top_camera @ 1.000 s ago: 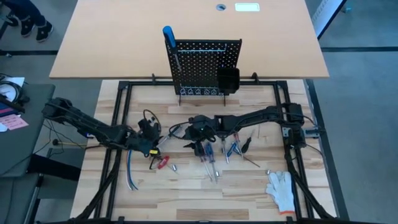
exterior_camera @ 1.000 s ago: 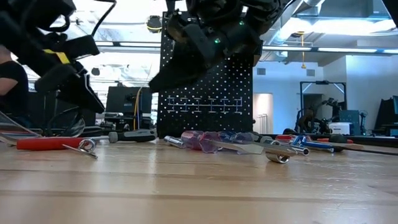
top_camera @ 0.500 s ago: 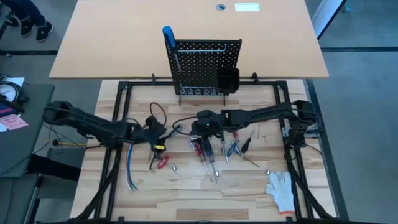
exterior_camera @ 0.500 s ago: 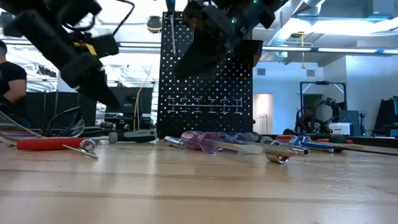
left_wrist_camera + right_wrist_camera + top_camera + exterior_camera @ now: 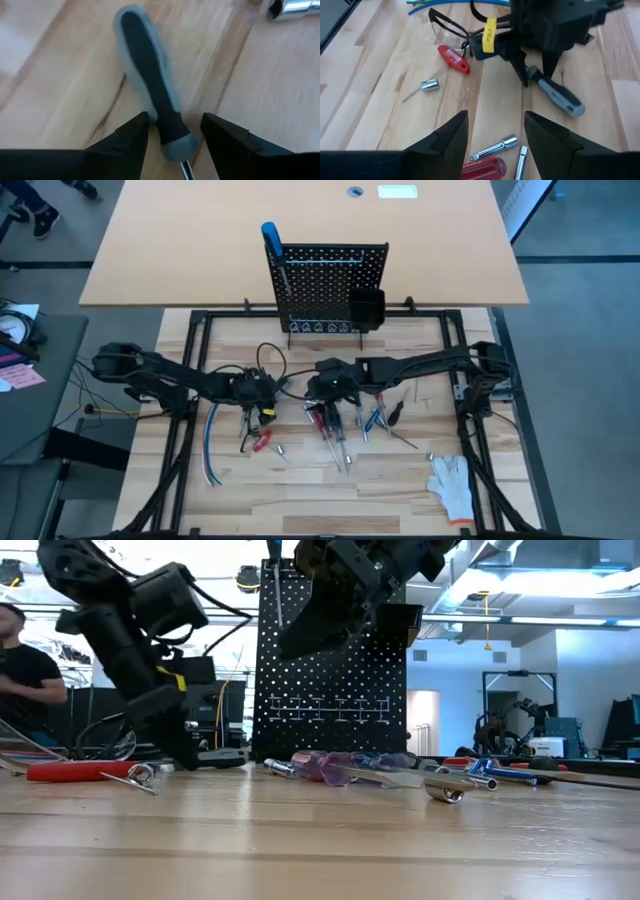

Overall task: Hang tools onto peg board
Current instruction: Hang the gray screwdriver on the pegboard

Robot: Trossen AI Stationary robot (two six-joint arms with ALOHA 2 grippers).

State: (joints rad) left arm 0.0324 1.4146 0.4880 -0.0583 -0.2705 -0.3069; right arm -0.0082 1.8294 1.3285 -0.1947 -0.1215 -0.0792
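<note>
Compared with a second earlier, left hand (image 5: 171, 137) had swung in from the bench's left side toward the middle and dropped low, fingers (image 5: 127, 137) now spread either side of a grey-and-black rubber-handled screwdriver (image 5: 150, 97) lying flat on the pale wooden bench (image 5: 300, 490). Straddling the shaft end of the handle, not clamped on it. Looked narrower a second back, wider now.

Right hand (image 5: 492, 135) had slid a little toward the middle too and hung above the bench, fingers apart, gripping nothing, pointed at the left hand.

Same screwdriver in the right wrist view: dark core, grey grip, fat rounded butt. Nearby on the wood: a small red-handled screwdriver (image 5: 454, 59), a loose chrome socket bit (image 5: 429, 85), and a cluster of clear red and blue-handled drivers (image 5: 340, 425) under the right arm.

Black perforated metal peg board (image 5: 325, 290) stood upright at the bench's far edge, one blue-handled screwdriver (image 5: 272, 245) already hung at its left corner, small black bin (image 5: 366, 308) on its right side.
</note>
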